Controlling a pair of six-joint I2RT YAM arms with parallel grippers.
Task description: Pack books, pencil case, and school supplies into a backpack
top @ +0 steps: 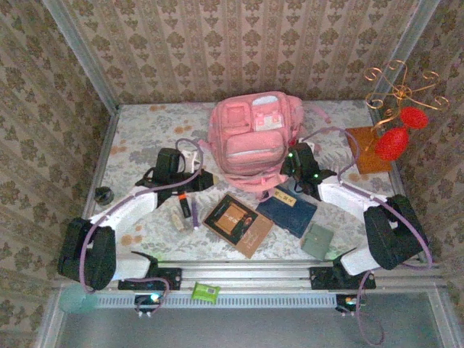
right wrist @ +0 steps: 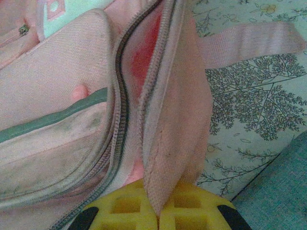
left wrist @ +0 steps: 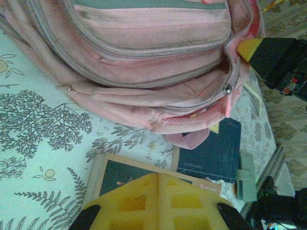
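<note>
Lying flat on the fern-printed counter (top: 138, 141), the soft pink fabric backpack (top: 250, 138) has bare room along its left side, out to the counter's walled edge. The right hand (right wrist: 158, 194) is clamped on a limp, stitched flap of the backpack beside an open zip at its near right corner. The left hand (left wrist: 158, 179), fingers together and holding nothing, sits by the backpack's near left corner. Just in front of the backpack lie the flat dark brown book (top: 238, 223) and navy book (top: 288, 210), side by side. Left of them are a black marker (top: 184, 203), thin purple pen (top: 194, 215) and beige block (top: 176, 220).
</note>
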